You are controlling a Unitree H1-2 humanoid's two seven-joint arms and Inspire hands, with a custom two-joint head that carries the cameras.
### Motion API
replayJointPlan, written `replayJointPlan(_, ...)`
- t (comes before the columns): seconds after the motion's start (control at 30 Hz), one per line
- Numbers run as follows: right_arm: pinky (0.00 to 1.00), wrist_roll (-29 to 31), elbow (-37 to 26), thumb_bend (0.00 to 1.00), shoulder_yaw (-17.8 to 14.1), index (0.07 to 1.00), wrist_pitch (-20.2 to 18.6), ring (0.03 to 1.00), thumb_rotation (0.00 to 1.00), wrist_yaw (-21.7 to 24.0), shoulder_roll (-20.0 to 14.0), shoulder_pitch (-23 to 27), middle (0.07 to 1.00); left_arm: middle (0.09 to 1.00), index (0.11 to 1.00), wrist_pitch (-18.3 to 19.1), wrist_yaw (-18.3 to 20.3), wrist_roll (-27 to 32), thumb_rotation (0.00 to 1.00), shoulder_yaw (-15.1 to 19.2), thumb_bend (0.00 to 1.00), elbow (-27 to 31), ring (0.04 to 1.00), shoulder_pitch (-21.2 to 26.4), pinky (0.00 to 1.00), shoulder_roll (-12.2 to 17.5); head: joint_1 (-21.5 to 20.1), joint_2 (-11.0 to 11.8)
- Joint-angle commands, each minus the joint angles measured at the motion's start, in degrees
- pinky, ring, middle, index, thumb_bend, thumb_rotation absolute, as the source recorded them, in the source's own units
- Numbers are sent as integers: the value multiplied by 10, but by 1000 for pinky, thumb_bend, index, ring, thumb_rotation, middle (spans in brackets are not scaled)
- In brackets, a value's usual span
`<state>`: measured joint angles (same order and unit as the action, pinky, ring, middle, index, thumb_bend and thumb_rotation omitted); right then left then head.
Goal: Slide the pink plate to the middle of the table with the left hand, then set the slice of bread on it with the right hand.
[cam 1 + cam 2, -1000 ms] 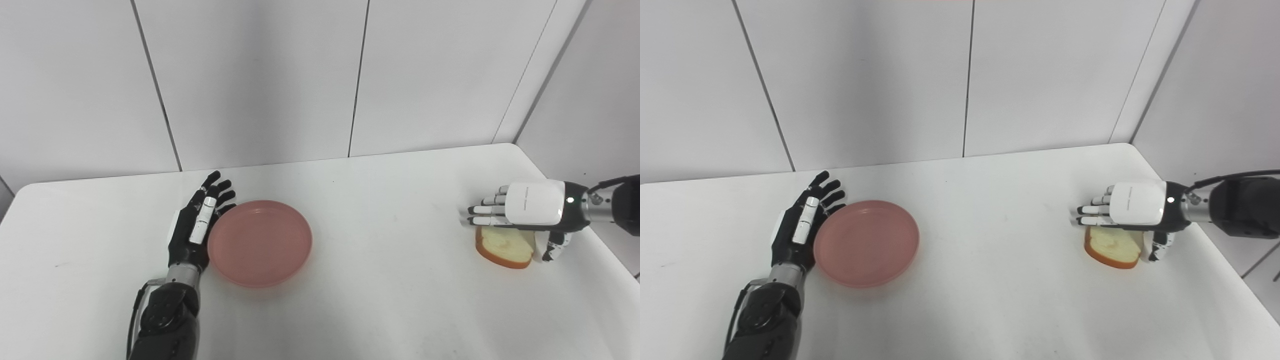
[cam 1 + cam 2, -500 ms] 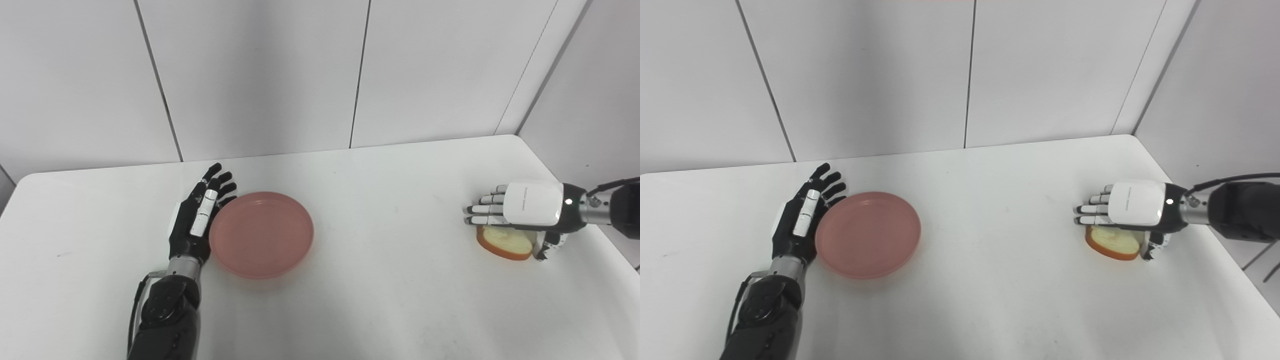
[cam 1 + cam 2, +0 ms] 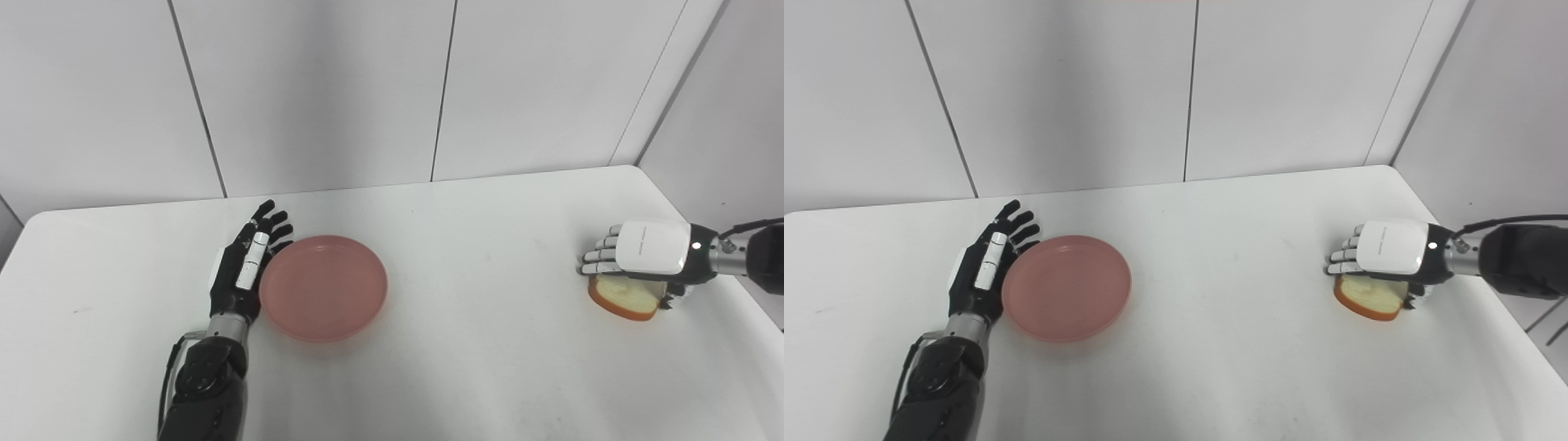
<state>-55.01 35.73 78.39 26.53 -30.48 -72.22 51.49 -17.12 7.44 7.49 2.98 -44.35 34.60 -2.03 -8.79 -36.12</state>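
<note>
The pink plate (image 3: pixel 323 286) sits on the white table (image 3: pixel 478 343), left of the middle. My black left hand (image 3: pixel 244 269) is open and stands on edge, its palm flat against the plate's left rim. At the right side lies the slice of bread (image 3: pixel 623 300), pale with a brown crust, flat on the table. My white right hand (image 3: pixel 643 254) covers it from above. The fingers (image 3: pixel 1342 260) curl down past its far-left edge and the thumb is tucked against its near right edge. The far part of the bread is hidden under the palm.
Grey wall panels (image 3: pixel 318 92) close off the back and the right side. The table's right edge (image 3: pixel 744 300) runs just beyond the bread. A bare stretch of table lies between the plate and the bread.
The camera tilted slightly, shifting the whole picture. My right hand's fingers curled in and its thumb drew in beside the bread. Left hand and plate have held still.
</note>
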Motion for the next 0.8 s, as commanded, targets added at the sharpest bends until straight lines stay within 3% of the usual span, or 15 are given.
replayJointPlan(0.0,670,-16,12,896,0,737,4,708,159,-24,-3,-1,755,831,838,24,-7,-8,738,-5,806,-4,796,-16,710,1,1,0)
replayJointPlan(0.03,640,-18,19,831,1,703,4,680,141,-35,0,-2,722,832,839,24,-7,-9,741,-5,806,-4,796,-16,710,1,1,0)
replayJointPlan(0.07,637,-22,24,821,-4,699,4,676,136,-36,3,-4,718,833,839,24,-8,-9,741,-6,806,-4,796,-16,710,1,0,0)
replayJointPlan(0.13,598,-25,33,808,-18,667,4,628,31,-40,8,-13,682,835,840,24,-8,-8,742,-6,799,-5,797,-16,716,1,0,0)
replayJointPlan(0.2,546,-36,41,813,-33,625,4,577,8,-53,12,-20,627,833,837,23,-8,-6,736,-5,800,-7,796,-15,717,1,0,0)
replayJointPlan(0.27,501,-52,50,577,-41,515,4,529,1,-69,16,-24,513,828,833,22,-9,-7,736,-6,808,-7,795,-15,715,1,0,0)
replayJointPlan(0.3,495,-58,57,545,-42,495,4,520,0,-78,18,-24,502,827,833,23,-10,-8,739,-6,808,-6,795,-15,712,1,-1,-1)
replayJointPlan(0.63,475,-51,57,530,-52,494,4,504,0,-109,19,-30,488,821,829,25,-14,-12,748,-7,808,-5,789,-15,707,-2,0,-1)
replayJointPlan(0.7,475,-21,38,529,-65,501,4,505,0,-82,12,-34,483,825,832,22,-11,-11,748,-7,809,-8,792,-13,708,-1,2,-1)
replayJointPlan(0.77,455,1,15,528,-77,517,4,485,2,-83,6,-36,466,828,834,22,-11,-11,745,-8,808,-8,795,-12,712,-1,2,-1)
